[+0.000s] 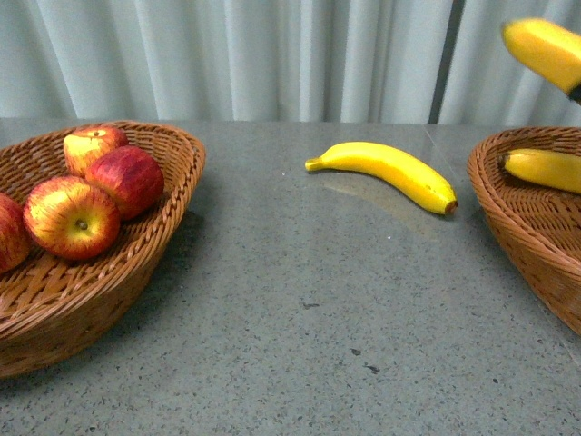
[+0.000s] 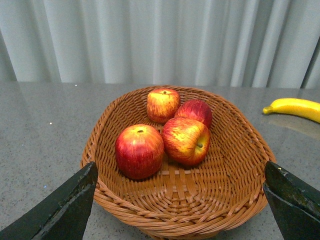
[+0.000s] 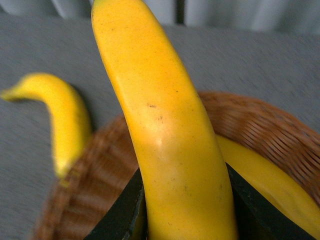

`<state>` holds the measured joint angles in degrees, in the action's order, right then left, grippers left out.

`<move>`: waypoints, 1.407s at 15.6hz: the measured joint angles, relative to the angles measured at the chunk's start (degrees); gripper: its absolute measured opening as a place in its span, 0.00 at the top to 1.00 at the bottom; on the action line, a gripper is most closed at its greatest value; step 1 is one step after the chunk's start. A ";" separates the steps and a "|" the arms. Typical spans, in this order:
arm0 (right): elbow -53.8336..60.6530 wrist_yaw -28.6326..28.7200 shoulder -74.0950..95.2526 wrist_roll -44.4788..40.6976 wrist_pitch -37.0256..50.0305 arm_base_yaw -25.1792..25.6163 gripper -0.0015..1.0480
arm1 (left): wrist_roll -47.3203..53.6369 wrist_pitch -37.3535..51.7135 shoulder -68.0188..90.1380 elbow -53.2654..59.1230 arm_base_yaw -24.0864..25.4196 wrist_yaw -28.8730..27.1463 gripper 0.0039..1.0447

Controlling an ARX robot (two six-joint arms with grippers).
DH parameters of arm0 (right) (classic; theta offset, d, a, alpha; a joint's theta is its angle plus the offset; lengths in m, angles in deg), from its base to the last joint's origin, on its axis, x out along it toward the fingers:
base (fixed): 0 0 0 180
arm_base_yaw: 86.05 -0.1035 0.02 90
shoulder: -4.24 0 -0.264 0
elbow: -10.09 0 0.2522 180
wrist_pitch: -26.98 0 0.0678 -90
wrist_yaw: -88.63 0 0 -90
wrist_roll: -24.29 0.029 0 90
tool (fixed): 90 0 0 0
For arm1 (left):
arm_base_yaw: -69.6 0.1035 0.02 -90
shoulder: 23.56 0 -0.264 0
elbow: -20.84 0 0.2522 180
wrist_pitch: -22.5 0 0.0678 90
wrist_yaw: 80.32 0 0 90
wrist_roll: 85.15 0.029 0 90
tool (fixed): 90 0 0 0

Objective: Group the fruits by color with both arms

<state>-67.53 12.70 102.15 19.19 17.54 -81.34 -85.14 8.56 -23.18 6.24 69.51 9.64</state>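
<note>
Four apples (image 2: 185,140) sit in the left basket (image 1: 172,154) at the table's (image 1: 272,318) left edge, our left gripper (image 2: 180,170) by it, jaws wide and empty. Our right gripper (image 3: 185,210) clamps a banana (image 3: 160,125) over the right basket (image 3: 260,125), which holds a second banana (image 1: 545,170). We should lower it before letting go. A third banana (image 1: 386,173) lies near the table's far edge.

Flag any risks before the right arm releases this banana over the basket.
1. The right gripper clamps the held banana with most of its length sticking out; it may pivot or slip.
2. Dropped here, it could hit the banana in the basket and bounce over the wicker rim.
</note>
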 joint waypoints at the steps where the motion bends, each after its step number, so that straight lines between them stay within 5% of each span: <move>1: 1.75 -0.02 0.13 -2.95 -1.53 3.19 0.67 | 0.00 0.00 0.00 0.00 0.00 0.02 0.06; 5: 7.78 4.72 -3.56 -12.90 -7.93 8.07 0.64 | 0.00 0.00 0.00 0.00 0.00 0.02 0.06; 9: 8.04 5.92 -7.43 -15.08 -8.13 6.43 0.23 | 0.00 0.00 0.00 0.00 0.00 0.02 0.06; 10: 6.64 5.92 -8.33 -14.60 -6.95 3.28 0.06 | 0.00 0.00 0.00 0.00 0.00 0.02 0.06; 17: -13.60 1.86 9.51 -9.05 -6.14 -18.03 0.06 | 0.00 0.00 0.00 0.00 0.00 0.02 0.06; 22: -31.39 -2.91 23.30 -13.05 -15.80 -20.35 0.06 | 0.00 0.00 0.00 0.00 0.00 0.04 0.06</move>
<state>-98.91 9.79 125.45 6.14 1.74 -101.68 -85.14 8.56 -23.18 6.24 69.51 9.69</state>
